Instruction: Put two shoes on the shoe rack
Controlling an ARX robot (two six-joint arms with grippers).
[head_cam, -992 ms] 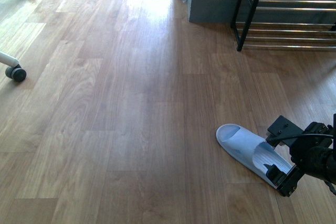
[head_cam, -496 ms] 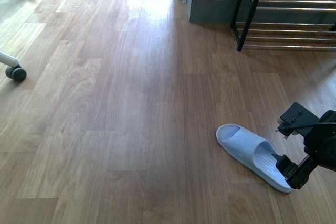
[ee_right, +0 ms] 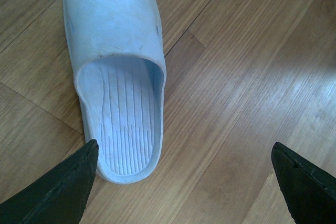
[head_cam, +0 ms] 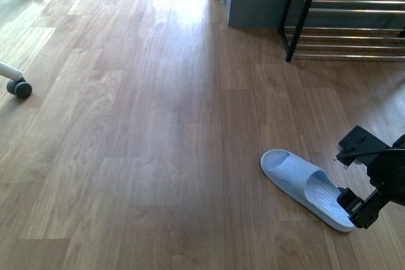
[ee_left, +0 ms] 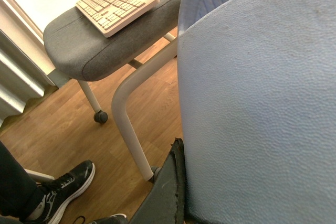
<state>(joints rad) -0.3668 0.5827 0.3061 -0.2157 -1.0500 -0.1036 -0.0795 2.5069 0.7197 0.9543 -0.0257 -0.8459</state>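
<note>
Shoe rack [head_cam: 345,20] stands well apart across the wooden floor [head_cam: 158,124], and no shoe shows on its visible bars. One pale-blue slide [head_cam: 304,184] lies flat, its heel just inside one finger of the wide-spread right gripper [ee_right: 184,148]. A second slide [ee_left: 262,103] looks pinched aloft by the left gripper [ee_left: 176,182]. Step in hand, as I judge it, is the floor pickup: next centre on the heel, lower, close.

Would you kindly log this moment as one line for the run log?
right pincer: open, at heel of blue slipper on floor | left pincer: against second blue slipper | shoe rack: ahead
</note>
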